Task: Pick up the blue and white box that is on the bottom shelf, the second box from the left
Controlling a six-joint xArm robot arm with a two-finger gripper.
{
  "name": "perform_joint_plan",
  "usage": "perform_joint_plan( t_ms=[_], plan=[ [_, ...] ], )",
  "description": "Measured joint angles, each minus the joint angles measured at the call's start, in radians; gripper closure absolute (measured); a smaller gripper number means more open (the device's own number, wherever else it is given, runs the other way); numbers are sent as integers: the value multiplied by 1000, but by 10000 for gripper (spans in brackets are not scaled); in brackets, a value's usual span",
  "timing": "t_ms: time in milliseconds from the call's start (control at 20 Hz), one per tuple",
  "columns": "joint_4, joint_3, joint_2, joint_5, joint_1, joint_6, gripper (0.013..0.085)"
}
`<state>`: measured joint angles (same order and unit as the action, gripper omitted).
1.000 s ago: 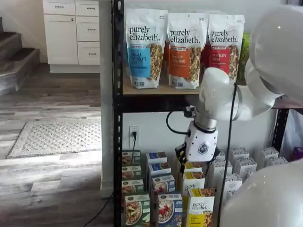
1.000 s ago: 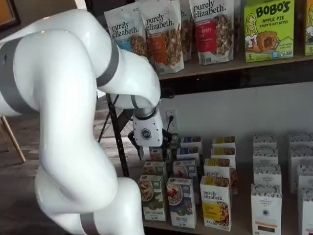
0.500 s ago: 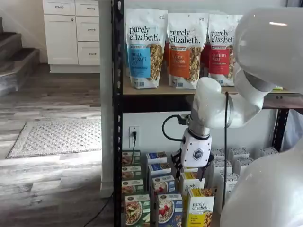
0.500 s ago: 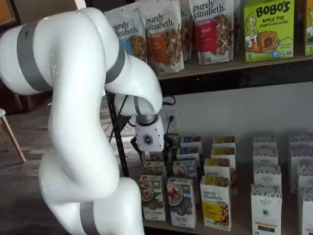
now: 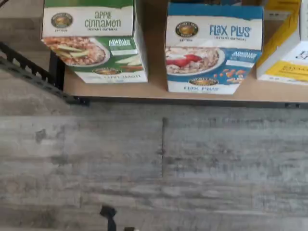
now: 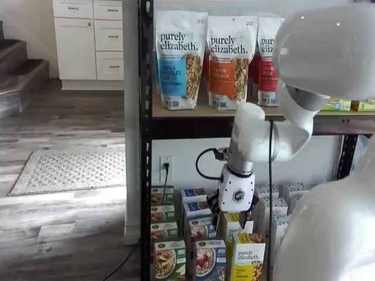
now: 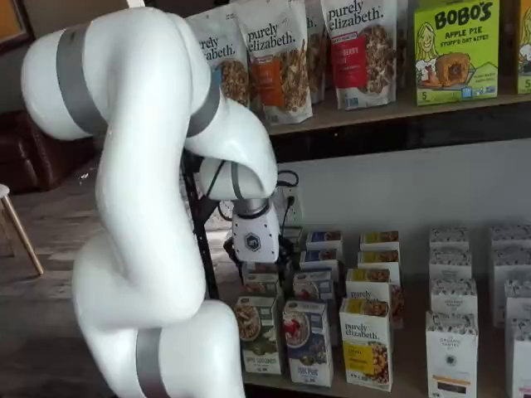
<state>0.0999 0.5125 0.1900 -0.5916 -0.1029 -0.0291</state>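
The blue and white box [image 5: 214, 48] stands upright at the front edge of the bottom shelf [image 5: 155, 62], with a bowl of red berries pictured on it. In both shelf views it is the front box [image 6: 210, 260] [image 7: 309, 342] of a row of like boxes. My gripper [image 6: 234, 212] [image 7: 257, 267] hangs fingers-down over the floor in front of the shelf, a little to the box's front and left. The black fingers [image 6: 214, 204] stand apart with a gap, open, and hold nothing.
A green-and-white box [image 5: 91, 41] stands left of the blue one and a yellow-and-white box [image 5: 284, 45] right of it. Tall granola pouches [image 6: 179, 58] fill the brown board above. A black corner post [image 6: 145, 175] and grey plank floor [image 5: 154, 163] lie in front.
The arm has swung left and the gripper has come down closer to the box tops, still open. No box has moved.
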Motion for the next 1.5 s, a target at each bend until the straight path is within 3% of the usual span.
perform_joint_plan(
  t_ms=[300,550,750,1000,1500],
  plan=[
    [-65,25,-87,84,20,-33,130],
    [-75,39,-159,130,39,-21,130],
    [-50,43,-218,193,47,12,130],
    [35,71,-319,265,41,90,130],
    [54,164,-479,346,30,101,130]
  ],
)
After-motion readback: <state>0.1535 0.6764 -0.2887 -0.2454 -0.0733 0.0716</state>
